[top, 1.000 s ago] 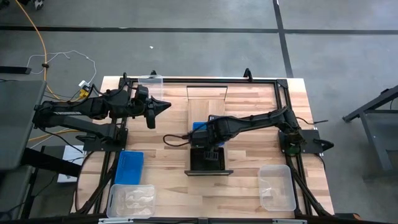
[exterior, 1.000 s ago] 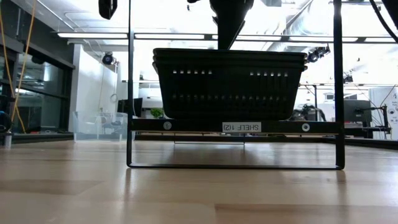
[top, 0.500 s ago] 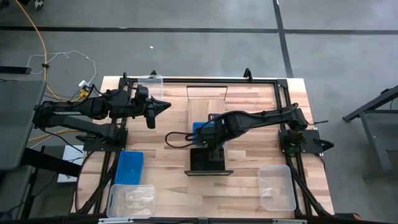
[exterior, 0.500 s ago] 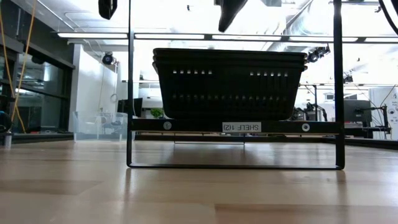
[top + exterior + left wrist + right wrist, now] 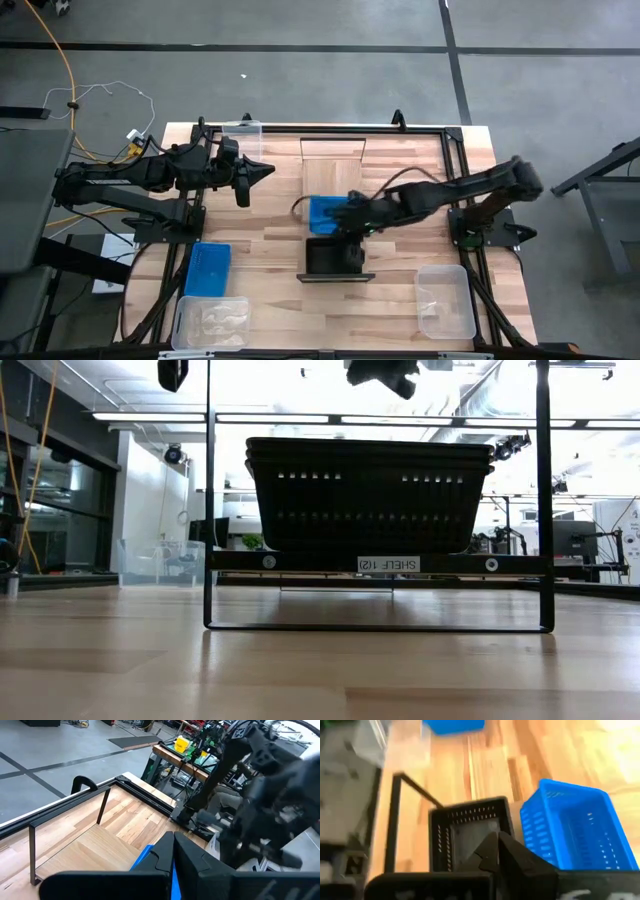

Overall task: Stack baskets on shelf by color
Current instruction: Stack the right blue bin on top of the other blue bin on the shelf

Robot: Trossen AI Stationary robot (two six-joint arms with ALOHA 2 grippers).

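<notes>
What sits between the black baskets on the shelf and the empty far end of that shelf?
A bright blue basket stands on the shelf, right behind the black baskets. The high view shows it, with the right gripper above them.

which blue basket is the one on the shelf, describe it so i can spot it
Find the narrow wood shelf running down the middle of the table. On it, a black basket sits at the near end, and the blue basket lies right behind it, under the right gripper. The other blue basket lies off the shelf on the table's left side.
</notes>
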